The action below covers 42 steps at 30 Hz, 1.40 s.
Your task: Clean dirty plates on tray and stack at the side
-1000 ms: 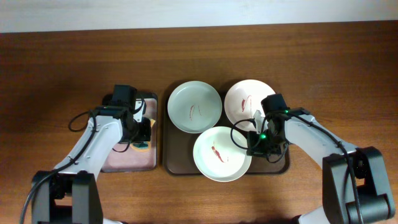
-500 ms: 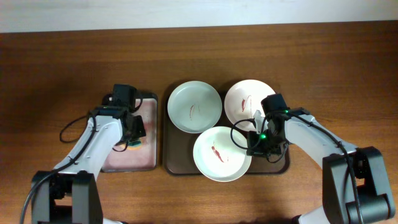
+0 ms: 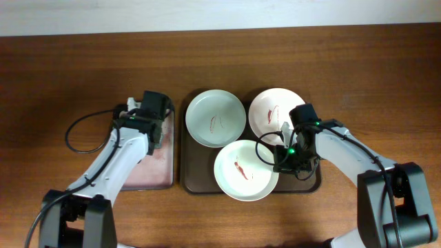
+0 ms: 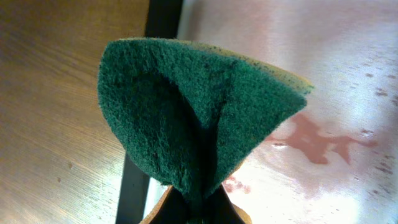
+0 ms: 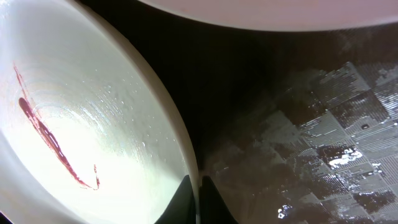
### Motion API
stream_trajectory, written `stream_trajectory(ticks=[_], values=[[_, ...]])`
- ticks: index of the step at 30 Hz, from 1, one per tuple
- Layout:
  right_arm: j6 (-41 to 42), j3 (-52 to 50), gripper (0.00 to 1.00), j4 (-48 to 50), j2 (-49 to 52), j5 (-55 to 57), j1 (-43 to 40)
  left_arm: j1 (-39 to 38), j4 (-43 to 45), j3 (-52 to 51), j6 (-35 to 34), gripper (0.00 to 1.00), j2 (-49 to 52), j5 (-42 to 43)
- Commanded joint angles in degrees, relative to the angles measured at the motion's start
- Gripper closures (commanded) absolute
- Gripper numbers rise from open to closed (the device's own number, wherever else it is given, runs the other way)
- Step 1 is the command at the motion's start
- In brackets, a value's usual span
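Three white plates with red smears sit on the dark brown tray [image 3: 189,182]: one at the back left [image 3: 215,118], one at the back right [image 3: 270,111], one at the front [image 3: 242,170]. My right gripper [image 3: 280,165] is shut on the front plate's right rim; the wrist view shows the fingers [image 5: 196,202] pinching that rim [image 5: 177,134]. My left gripper [image 3: 153,132] is shut on a green sponge [image 4: 199,118], folded between its fingers [image 4: 196,208], above the pink wet tray [image 3: 148,172].
The pink tray's wet surface with red stains [image 4: 323,140] lies left of the brown tray, its dark rim [image 4: 161,18] next to the wooden table [image 3: 62,76]. A black cable [image 3: 83,127] loops at the left arm.
My left gripper has lifted the sponge off the pink tray and moved it back and left, away from the brown tray. The right arm has not moved.
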Motion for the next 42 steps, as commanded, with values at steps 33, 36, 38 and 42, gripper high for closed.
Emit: stream_trajectory(ticks=[33, 36, 38, 42], values=[[0.5, 0.5, 0.96, 0.2, 0.5, -0.1, 0.6, 6.5, 3.4, -0.7, 5.4, 1.00, -1.0, 31.7], [0.5, 0.5, 0.96, 0.2, 0.5, -0.1, 0.6, 6.5, 5.4, -3.1, 5.4, 1.00, -1.0, 31.9], [0.5, 0.5, 0.96, 0.2, 0.5, -0.1, 0.6, 6.4, 7.2, -5.3, 5.4, 1.00, -1.0, 31.9], [0.5, 0.5, 0.96, 0.2, 0.5, -0.1, 0.6, 5.7, 8.2, -7.5, 5.4, 1.00, -0.9, 34.7]])
